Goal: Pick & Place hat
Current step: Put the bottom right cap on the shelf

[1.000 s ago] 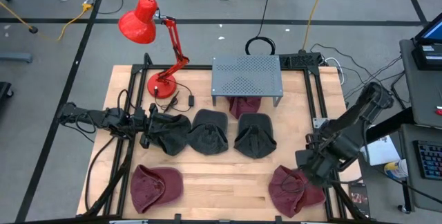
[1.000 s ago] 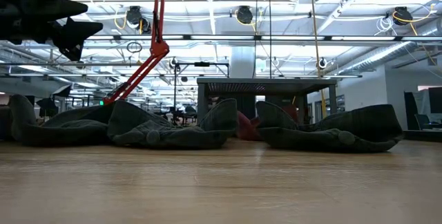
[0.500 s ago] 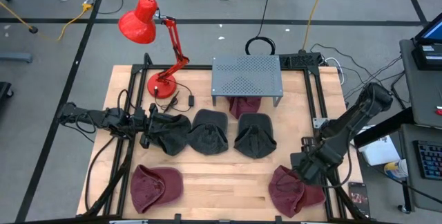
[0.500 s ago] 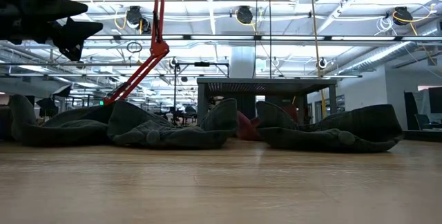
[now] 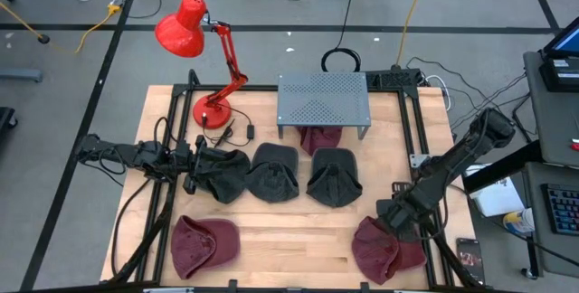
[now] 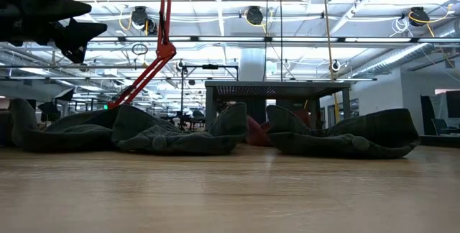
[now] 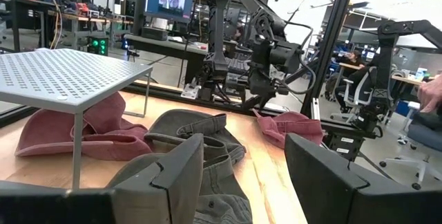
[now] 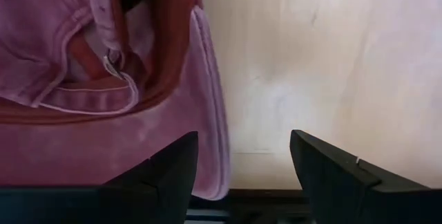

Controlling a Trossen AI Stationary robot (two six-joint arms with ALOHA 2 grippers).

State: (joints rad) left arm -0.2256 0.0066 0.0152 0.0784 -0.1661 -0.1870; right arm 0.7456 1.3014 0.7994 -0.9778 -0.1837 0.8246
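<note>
Wooden bench [image 5: 298,230] is covered in floppy caps, with a perforated grey rack [image 5: 323,101] at the back that I'd guess is the drop-off spot. Right tool [image 5: 391,223] hangs spread wide and empty over the maroon hat [image 5: 375,255] in the near right corner, probably lining up a grab. Hat's crumpled, upside down, strap buckle showing; left tool [image 5: 192,167] sits released by the dark cap [image 5: 223,174].

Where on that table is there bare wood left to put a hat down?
Bare wood lies along the front, between the left maroon hat and the right maroon hat. The middle is crowded: three dark hats sit in a row before the grey rack.
</note>
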